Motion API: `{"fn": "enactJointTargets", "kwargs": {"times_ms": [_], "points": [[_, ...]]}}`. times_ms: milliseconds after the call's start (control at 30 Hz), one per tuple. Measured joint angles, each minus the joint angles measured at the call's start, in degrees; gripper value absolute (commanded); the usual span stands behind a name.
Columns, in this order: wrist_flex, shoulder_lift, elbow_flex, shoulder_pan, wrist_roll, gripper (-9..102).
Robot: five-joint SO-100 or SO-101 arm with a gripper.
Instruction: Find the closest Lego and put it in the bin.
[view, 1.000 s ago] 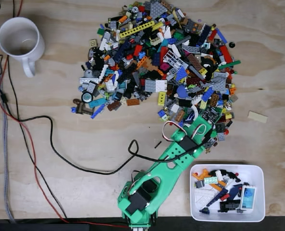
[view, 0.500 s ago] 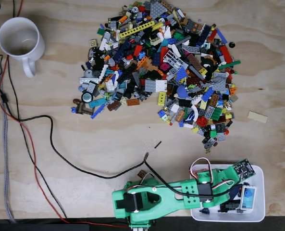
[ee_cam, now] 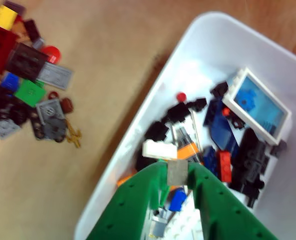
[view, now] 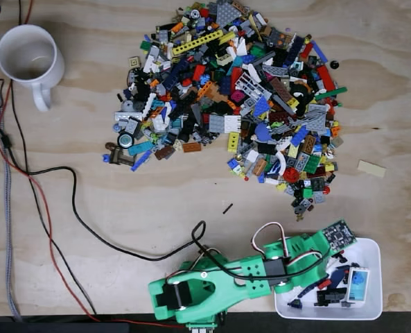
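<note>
Hand (ee_cam: 176, 169) has swung back over bin (view: 371, 246), gripping nothing

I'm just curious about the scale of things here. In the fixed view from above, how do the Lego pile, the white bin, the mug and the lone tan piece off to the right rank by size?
Largest to smallest, as they look in the fixed view:
1. Lego pile
2. white bin, partly hidden by the green arm
3. mug, somewhat smaller than the bin
4. tan piece
</note>
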Motion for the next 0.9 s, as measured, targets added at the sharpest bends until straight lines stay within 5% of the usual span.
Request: {"fn": "enactJointTargets", "kwargs": {"times_ms": [533, 900], "points": [[12.0, 44.1, 29.8, -59.2, 14.6, 0], [12.5, 53.9, 48.8, -79.3, 20.2, 0]]}}
